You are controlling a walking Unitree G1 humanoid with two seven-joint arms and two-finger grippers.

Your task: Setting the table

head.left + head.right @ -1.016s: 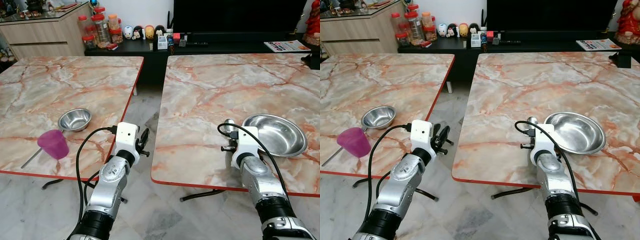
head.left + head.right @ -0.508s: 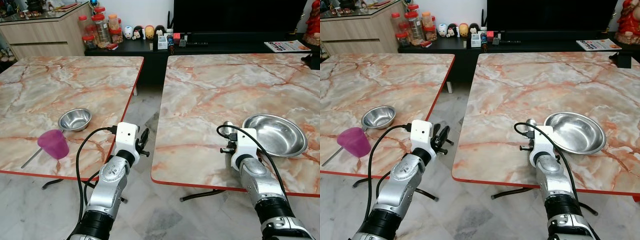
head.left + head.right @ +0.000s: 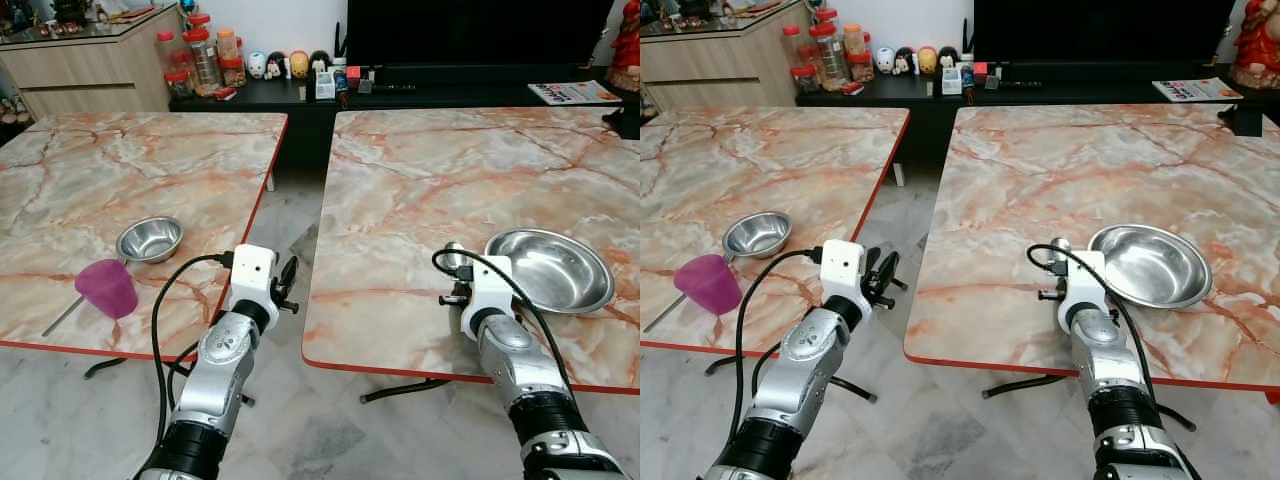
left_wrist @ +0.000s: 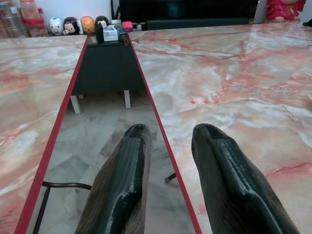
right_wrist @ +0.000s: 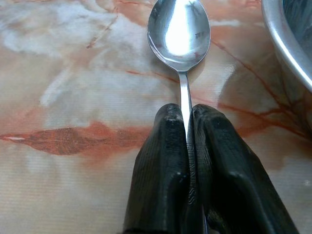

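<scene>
My right gripper (image 5: 187, 117) is shut on the handle of a steel spoon (image 5: 179, 31). The spoon lies low over the right marble table (image 3: 420, 180), its bowl (image 3: 457, 251) pointing away from me. Just right of it stands a large steel bowl (image 3: 550, 270). My left gripper (image 4: 168, 136) is open with nothing between its fingers and hangs over the floor gap between the two tables. On the left table (image 3: 100, 170) are a small steel bowl (image 3: 150, 240), a purple cup (image 3: 107, 288) and a thin metal handle (image 3: 58, 319) beside the cup.
A narrow strip of tiled floor (image 3: 290, 230) separates the two red-edged tables. Beyond them a dark low cabinet (image 3: 300, 100) carries jars and small figurines under a black screen. A wooden sideboard (image 3: 90, 60) stands far left. A magazine (image 3: 575, 92) lies far right.
My right gripper with the spoon has sunk a little. The left arm has stayed still.
</scene>
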